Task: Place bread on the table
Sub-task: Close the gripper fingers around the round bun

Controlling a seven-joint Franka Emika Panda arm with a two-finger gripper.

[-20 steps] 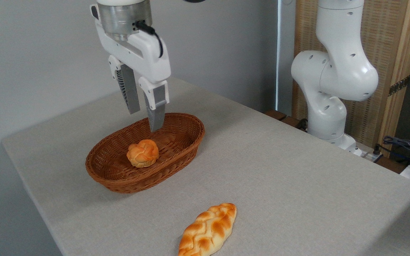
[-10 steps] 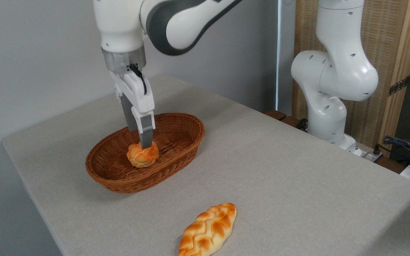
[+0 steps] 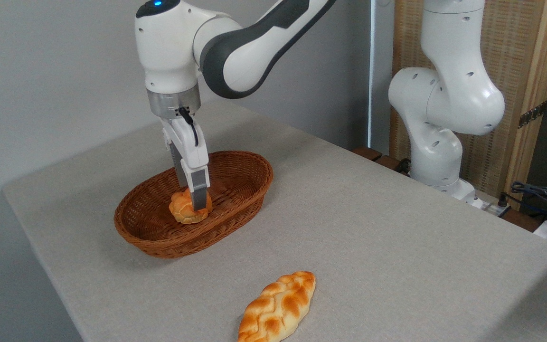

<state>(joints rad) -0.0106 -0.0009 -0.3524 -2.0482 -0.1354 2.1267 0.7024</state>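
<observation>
Nearest the camera, a braided loaf (image 3: 277,308) lies at the front edge of the table (image 3: 397,247), well apart from everything else. Behind it, toward the table's left side, an oval basket (image 3: 159,237) holds the bread (image 3: 183,209), a small knotted bun resting on the basket floor near its middle. The gripper (image 3: 193,202) points straight down into the basket with 1 finger (image 3: 199,190) across the front of the bun and the other behind it; the jaws straddle the bun, but whether they have closed on it I cannot tell. Farther back stands the arm's white base (image 3: 444,118).

The likely trouble is a shallow or off-centre pinch: the rounded bun could roll or slip out during the lift. It could also clip the basket rim on the way out and drag the basket along.

Compared with 1 second ago, the gripper has descended from above the basket rim and turned edge-on; bun, basket and loaf have not shifted.
</observation>
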